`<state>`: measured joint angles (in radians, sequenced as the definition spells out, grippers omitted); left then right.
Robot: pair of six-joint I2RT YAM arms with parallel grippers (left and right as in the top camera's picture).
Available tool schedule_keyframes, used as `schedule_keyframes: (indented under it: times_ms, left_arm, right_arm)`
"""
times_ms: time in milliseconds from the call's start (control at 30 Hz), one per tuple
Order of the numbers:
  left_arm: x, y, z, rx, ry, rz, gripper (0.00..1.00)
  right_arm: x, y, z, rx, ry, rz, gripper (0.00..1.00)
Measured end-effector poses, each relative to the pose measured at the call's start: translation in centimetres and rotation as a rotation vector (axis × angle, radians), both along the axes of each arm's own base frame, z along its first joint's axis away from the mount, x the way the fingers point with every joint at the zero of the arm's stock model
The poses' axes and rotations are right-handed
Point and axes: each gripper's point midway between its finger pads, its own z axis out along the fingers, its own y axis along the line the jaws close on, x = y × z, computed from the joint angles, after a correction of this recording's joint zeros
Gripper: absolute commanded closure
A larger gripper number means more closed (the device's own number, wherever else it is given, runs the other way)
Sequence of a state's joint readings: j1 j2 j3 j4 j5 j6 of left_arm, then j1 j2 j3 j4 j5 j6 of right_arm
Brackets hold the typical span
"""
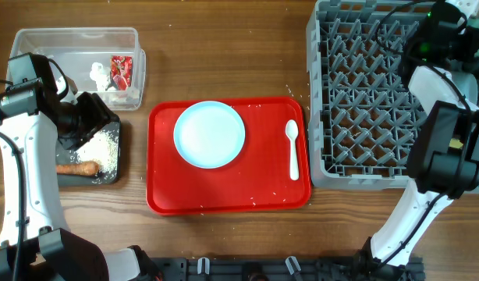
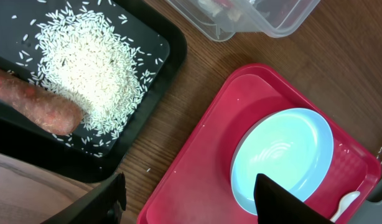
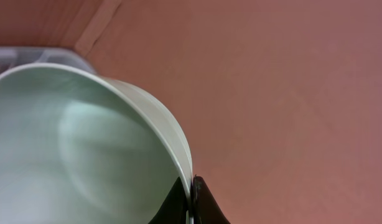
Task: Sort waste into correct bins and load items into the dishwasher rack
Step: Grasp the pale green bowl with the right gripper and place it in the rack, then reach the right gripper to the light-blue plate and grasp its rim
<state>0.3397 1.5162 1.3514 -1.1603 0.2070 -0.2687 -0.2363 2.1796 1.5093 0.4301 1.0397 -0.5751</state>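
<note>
My left gripper (image 2: pixel 194 205) is open and empty, hovering over the table between the black tray (image 2: pixel 160 43) and the red tray (image 2: pixel 197 174). The black tray holds loose rice (image 1: pixel 103 147) and the carrot piece (image 1: pixel 77 167). The clear tub (image 1: pixel 37 39) holds the tissue (image 1: pixel 97 74) and red wrapper (image 1: pixel 121 70). The pale-blue plate (image 1: pixel 209 133) and white spoon (image 1: pixel 292 148) lie on the red tray. My right gripper (image 3: pixel 191 202) is shut on the rim of the pale-green bowl (image 3: pixel 85 143), over the far right of the grey rack (image 1: pixel 364 101). The blue bowl and yellow cup are partly visible behind the right arm.
The red tray (image 1: pixel 224 187) sits in the middle of the wooden table, with a few rice grains scattered on and around it. The rack's near wall stands just right of the red tray. The right arm (image 1: pixel 446 148) crosses the rack's right side.
</note>
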Motion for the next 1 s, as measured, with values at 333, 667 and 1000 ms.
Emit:
schedule_keyframes:
  times_ms: [333, 667, 1000]
  left_arm:
    - [0.0, 0.0, 0.0, 0.000, 0.000, 0.000, 0.34]
    - [0.0, 0.0, 0.0, 0.000, 0.001, 0.000, 0.34]
    - [-0.1, -0.1, 0.0, -0.004, 0.004, 0.000, 0.25]
  right_arm:
    - [2.4, 5.4, -3.1, 0.033, 0.123, 0.115, 0.28]
    - [2.6, 12.3, -4.1, 0.043, 0.269, 0.194, 0.24]
    - [-2.0, 24.6, 2.2, 0.566, 0.224, 0.677, 0.21]
